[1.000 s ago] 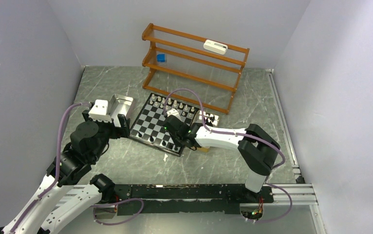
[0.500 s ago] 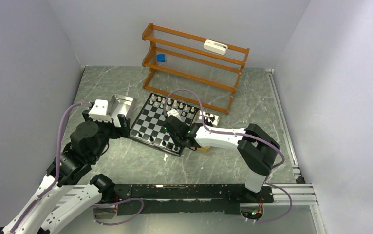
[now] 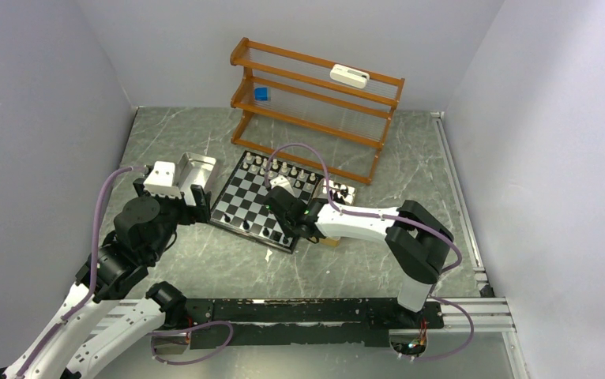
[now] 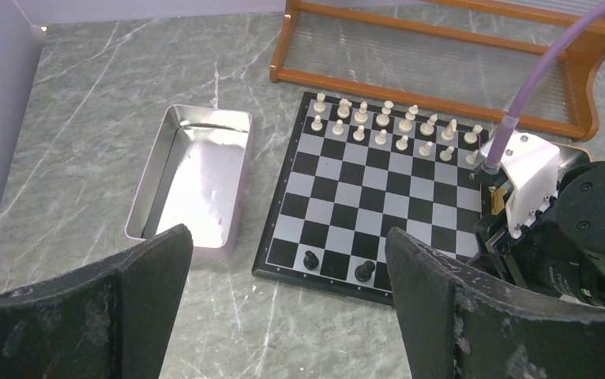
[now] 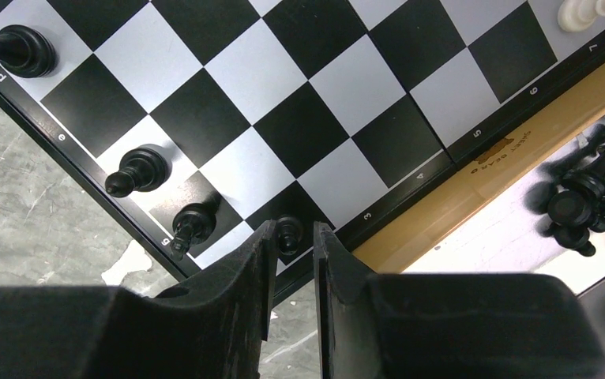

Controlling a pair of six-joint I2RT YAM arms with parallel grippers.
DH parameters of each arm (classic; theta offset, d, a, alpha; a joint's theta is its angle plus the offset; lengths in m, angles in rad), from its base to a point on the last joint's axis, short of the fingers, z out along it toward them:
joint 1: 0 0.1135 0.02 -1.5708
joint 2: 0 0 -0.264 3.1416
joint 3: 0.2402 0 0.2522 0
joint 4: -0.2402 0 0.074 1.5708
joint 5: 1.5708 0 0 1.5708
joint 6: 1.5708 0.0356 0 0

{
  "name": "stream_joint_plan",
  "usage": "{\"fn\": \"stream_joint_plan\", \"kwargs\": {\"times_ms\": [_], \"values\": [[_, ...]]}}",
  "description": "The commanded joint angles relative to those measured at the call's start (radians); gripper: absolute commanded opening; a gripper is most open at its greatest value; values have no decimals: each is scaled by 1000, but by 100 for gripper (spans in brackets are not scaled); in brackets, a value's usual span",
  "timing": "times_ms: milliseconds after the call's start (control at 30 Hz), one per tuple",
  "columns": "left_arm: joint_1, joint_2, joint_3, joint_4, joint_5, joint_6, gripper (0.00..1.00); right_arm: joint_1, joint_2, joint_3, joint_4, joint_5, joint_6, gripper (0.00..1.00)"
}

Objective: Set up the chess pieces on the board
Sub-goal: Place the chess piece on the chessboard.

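The chessboard (image 3: 240, 207) lies mid-table. White pieces (image 3: 283, 168) fill its two far rows, also seen in the left wrist view (image 4: 386, 126). Black pieces (image 4: 310, 259) stand along its near edge. My right gripper (image 5: 293, 229) is low over the board's near right corner (image 3: 287, 230). Its jaws stand narrowly apart round a black pawn (image 5: 287, 235) upright on a dark square, with a sliver of gap showing. Three more black pieces (image 5: 137, 170) stand left of it. My left gripper (image 4: 287, 237) is wide open and empty, above the table left of the board (image 3: 197, 197).
A tan box (image 5: 441, 209) beside the board's right edge holds several black pieces (image 5: 584, 197). A shiny metal tray (image 4: 197, 178) lies left of the board. A wooden shelf rack (image 3: 315, 103) stands behind it.
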Motion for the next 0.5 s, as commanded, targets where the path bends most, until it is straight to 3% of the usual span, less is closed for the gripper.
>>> {"fn": "stream_joint_plan", "kwargs": {"times_ms": [0, 467], "values": [[-6, -13, -2, 6, -13, -1, 96, 6, 19, 34, -9, 23, -10, 27], [-5, -9, -3, 9, -10, 1, 96, 5, -21, 65, -26, 3, -10, 27]]}}
